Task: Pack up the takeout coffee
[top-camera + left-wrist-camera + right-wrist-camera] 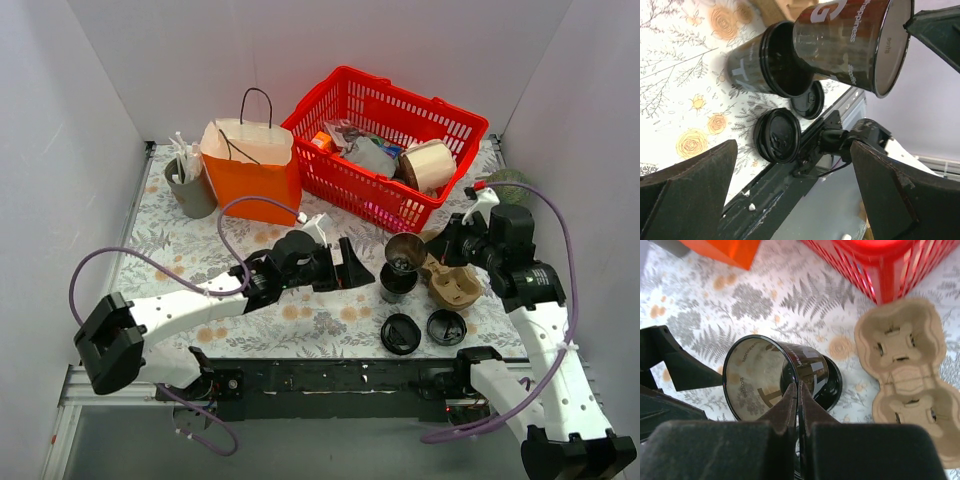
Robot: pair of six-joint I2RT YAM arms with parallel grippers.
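Nothing packed yet: we are pinching the lidless cup (760, 375) with right end effector (799, 390), left end effector (794, 147) gaping empty.

The tablecloth (300, 320) is white with grey ferns and orange blossoms; basket (345, 180) red; paper bag (255, 185) orange (pale at its top); cup carrier (455, 287) tan; coffee cup (404, 250) dark, brown inside.

Far edge: grey holder (188, 190), orange bag (250, 170) and red basket (400, 130) wall you off. Right of centre, the takeout cup (404, 250) tilted over the black cup (396, 287), the cup carrier (455, 285) and two loose lids (400, 333) crowd your path. Bare tabletop (150, 240) lies toward the left edge, bounded by the left arm (200, 300).
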